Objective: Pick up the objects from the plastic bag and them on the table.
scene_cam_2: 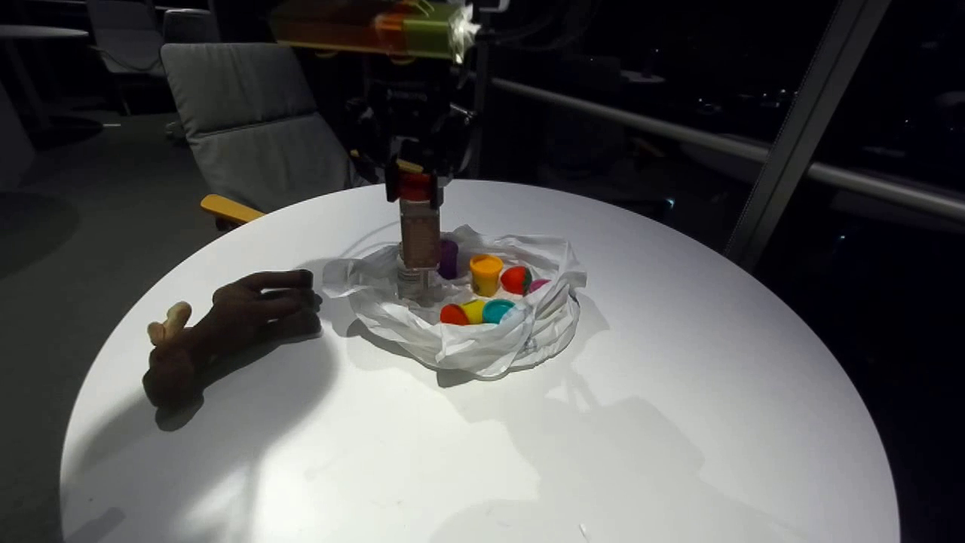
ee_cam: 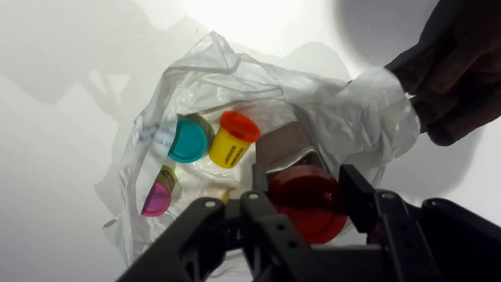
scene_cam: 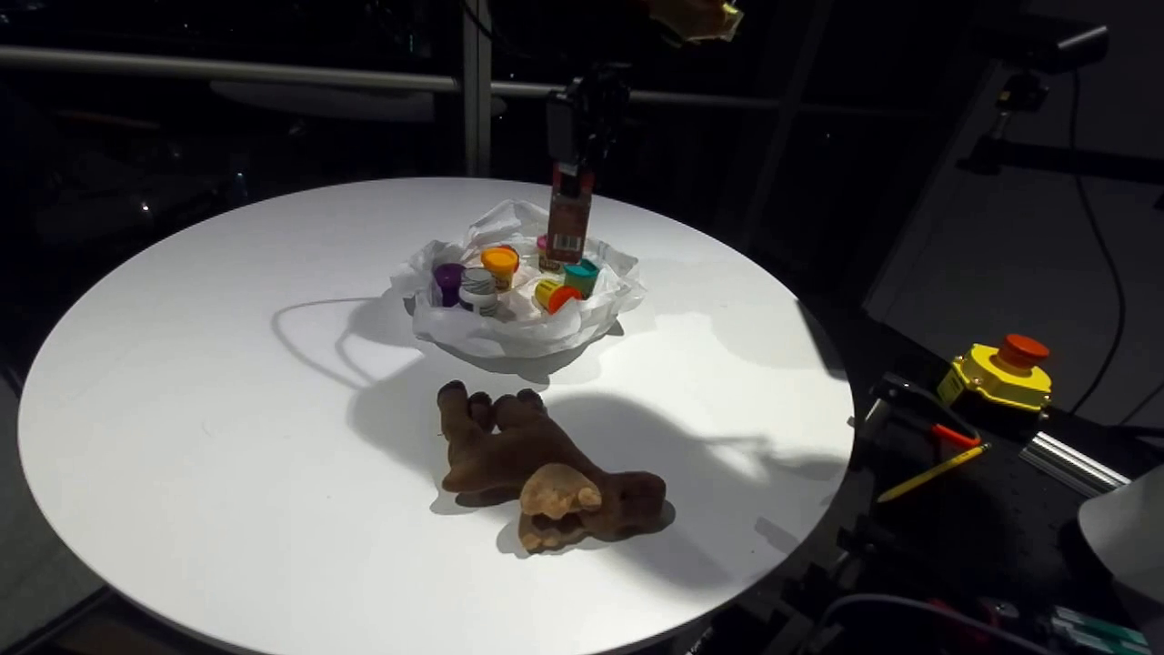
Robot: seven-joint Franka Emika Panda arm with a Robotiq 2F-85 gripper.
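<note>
White round table (scene_cam: 227, 437), crumpled translucent bag (scene_cam_2: 482, 351), claw (scene_cam_2: 415, 188) clamped on boxy reddish-brown bottle (scene_cam_2: 420, 234), red cap (ee_cam: 307, 211)

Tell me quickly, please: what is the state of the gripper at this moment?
Gripper: closed, holding the red-capped bottle.

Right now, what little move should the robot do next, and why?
Probably carry the bottle sideways past the rim of the plastic bag, over the table. The claw grips it by its red cap, but it hangs above the bag, where small tubs sit. The brown toy lies on the table, so the bottle likely belongs there too.
</note>
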